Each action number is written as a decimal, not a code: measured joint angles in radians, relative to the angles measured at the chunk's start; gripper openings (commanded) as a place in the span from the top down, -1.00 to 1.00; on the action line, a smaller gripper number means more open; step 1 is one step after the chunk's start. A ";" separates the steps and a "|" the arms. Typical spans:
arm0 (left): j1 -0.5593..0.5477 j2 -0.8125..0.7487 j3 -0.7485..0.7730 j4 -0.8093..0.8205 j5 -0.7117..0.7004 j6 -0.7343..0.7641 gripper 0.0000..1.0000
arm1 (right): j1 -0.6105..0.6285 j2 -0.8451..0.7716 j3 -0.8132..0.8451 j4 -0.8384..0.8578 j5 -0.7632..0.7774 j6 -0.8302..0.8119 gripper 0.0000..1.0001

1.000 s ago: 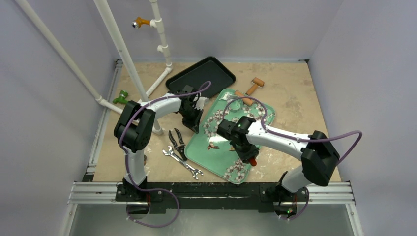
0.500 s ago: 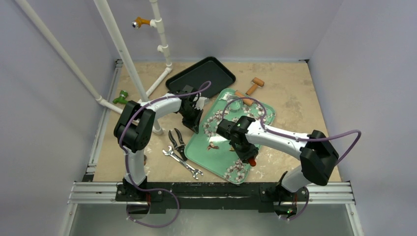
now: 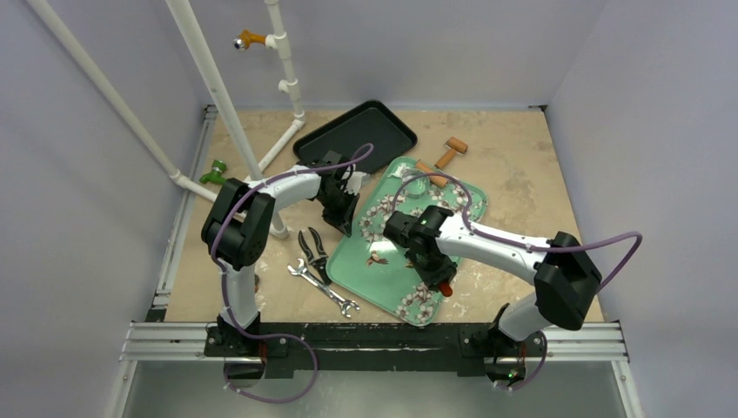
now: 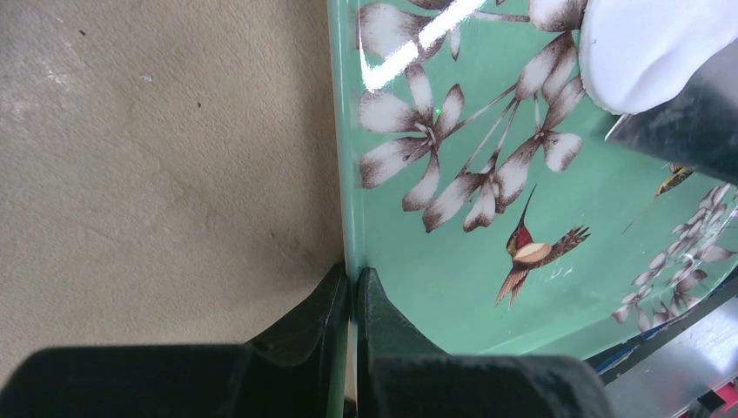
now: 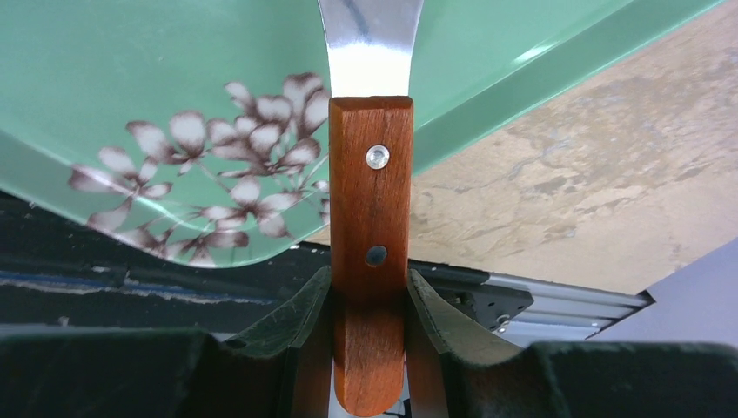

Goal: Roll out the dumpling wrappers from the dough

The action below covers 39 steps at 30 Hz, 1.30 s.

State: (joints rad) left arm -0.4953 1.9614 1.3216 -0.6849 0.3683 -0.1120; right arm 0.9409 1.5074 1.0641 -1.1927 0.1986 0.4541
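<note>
Dumpling wrapper (image 4: 648,39), a white dough disc, lies just ahead of the wooden-handled steel spatula (image 5: 370,200) clamped in the right tool (image 5: 370,287); left tool (image 4: 352,292) pinches the green floral tray (image 4: 452,296).

tray (image 3: 374,280) centre | pliers (image 3: 310,246), wrench (image 3: 326,292) left | second tray (image 3: 357,132) behind | dough (image 4: 644,43) seemingly on tray

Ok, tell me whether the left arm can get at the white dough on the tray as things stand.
Probably not. The jaws of the left arm grip the tray by its rim, so it would have to let go first. The dough lies further in, with a metal scraper against it.
</note>
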 measured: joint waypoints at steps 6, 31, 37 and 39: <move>0.001 0.000 0.000 0.000 0.002 0.000 1.00 | 0.021 0.000 0.000 -0.018 -0.021 -0.014 1.00; 0.004 0.000 0.000 0.002 0.003 0.000 1.00 | 0.003 0.122 0.069 -0.035 -0.026 -0.020 1.00; 0.008 0.000 0.000 0.006 0.002 0.000 1.00 | 0.000 0.157 0.143 -0.077 -0.025 -0.022 1.00; 0.010 0.000 0.000 0.006 0.002 0.000 1.00 | -0.002 0.161 0.151 -0.081 -0.025 -0.023 1.00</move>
State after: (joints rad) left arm -0.4850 1.9614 1.3216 -0.6785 0.3702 -0.1123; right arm 0.9394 1.6688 1.2152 -1.2736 0.1738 0.4316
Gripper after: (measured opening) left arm 0.040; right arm 0.280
